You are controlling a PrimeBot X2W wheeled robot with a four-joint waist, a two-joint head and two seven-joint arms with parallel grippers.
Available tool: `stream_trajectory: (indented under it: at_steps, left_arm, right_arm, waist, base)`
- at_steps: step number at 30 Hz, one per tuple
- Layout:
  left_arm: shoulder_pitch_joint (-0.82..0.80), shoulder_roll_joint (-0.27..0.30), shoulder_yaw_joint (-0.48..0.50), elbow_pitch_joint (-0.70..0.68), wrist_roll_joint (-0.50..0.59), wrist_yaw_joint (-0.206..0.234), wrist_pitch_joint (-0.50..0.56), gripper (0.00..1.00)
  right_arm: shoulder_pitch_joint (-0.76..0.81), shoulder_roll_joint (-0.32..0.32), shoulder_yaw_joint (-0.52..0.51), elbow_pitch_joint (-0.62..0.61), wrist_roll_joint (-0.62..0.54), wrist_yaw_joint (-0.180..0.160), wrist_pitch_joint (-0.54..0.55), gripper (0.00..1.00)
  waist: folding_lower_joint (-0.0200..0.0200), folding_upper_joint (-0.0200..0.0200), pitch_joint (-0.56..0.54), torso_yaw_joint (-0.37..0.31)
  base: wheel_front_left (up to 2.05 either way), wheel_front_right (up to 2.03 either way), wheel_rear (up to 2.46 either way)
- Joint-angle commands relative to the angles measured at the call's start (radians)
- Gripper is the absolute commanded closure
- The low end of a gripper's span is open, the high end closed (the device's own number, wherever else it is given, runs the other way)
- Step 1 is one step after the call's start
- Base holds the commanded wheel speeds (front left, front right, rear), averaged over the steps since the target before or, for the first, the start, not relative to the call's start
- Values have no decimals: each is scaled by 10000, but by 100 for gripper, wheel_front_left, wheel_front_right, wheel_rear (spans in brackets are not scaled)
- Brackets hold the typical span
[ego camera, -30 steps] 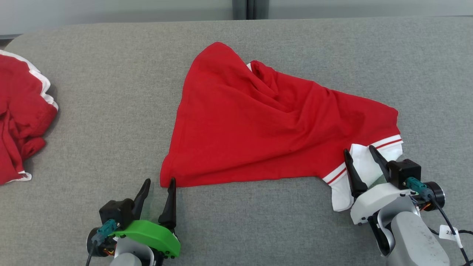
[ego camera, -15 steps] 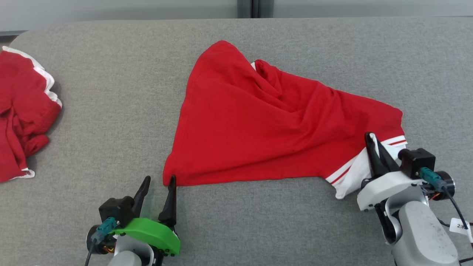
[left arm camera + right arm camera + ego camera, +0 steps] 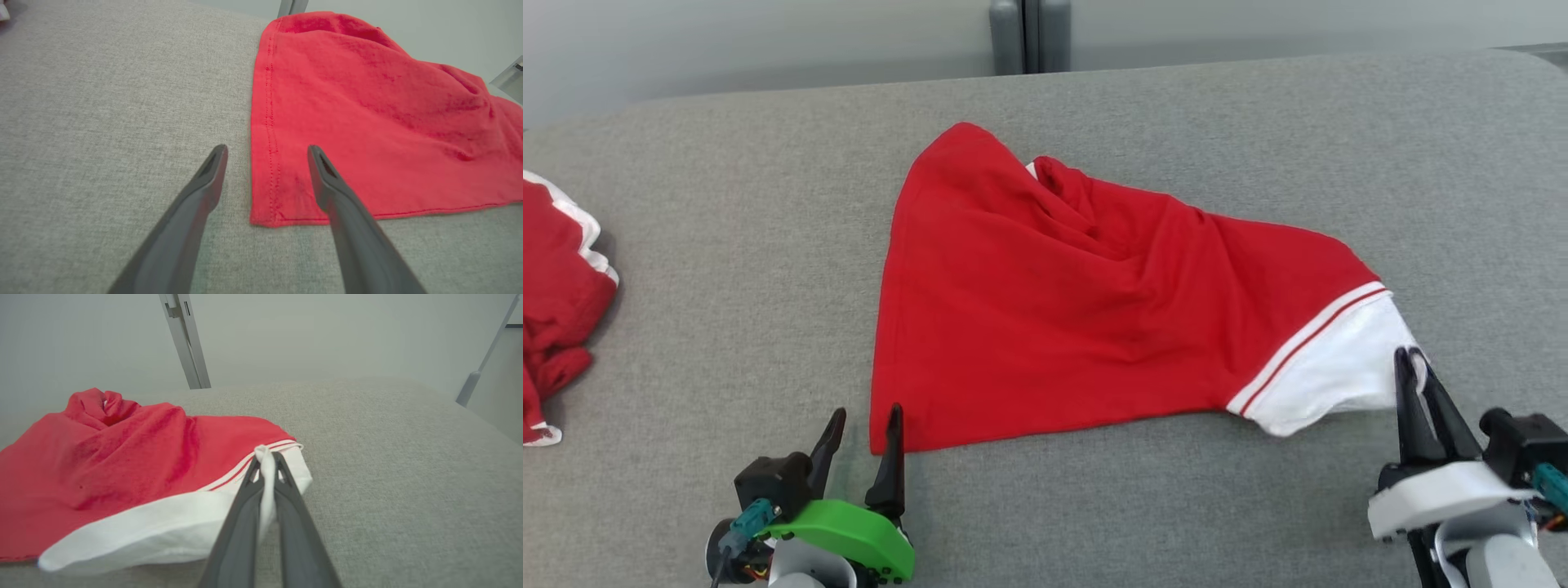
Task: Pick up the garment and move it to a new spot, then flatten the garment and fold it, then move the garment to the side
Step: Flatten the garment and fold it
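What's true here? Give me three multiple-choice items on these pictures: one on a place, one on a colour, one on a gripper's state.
1. Where on the grey fabric-covered table does the crumpled red garment with white trim lie?
A. at the robot's far left
B. at its far right
C. at the far edge, in the middle

2. What colour is the sleeve end of the spread red fabric shirt that the right gripper pinches?
A. green
B. white
C. red

3. The left gripper is:
A. shut on the shirt
B. shut on nothing
C. open at the shirt's near corner

Answers:
1 A: it sits at the head view's left edge.
2 B: the right wrist view shows white cloth clamped in the gripper.
3 C: the left wrist view shows its fingers apart, one over the hem.
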Motion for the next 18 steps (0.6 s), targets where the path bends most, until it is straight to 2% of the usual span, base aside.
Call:
stream_trajectory:
  at_steps: [1,5,10,18]
  left_arm:
    - [173,-4,54,-10,80,-25,-1,0]
    - [211,-59,138,-12,189,-25,-1,0]
    - [113,-134,58,-6,260,-25,-1,0]
    - [-135,-82,-137,-3,157,-25,-1,0]
  right_arm:
    - [369,-42,-134,-117,78,-11,-22,0]
    - [831,-36,-376,-271,83,-11,-22,0]
    - [255,-36,-233,-18,-386,-11,-23,0]
    - [-1779,-36,317,2109,-1431,-12,-22,0]
  waist:
    - [0,-1,-259,-342]
    - [0,-1,-346,-513]
    - [0,-1,-292,-473]
    - [0,-1,-32,118]
  base:
    - [0,0,0]
    - [0,0,0]
    - [0,0,0]
    - [0,0,0]
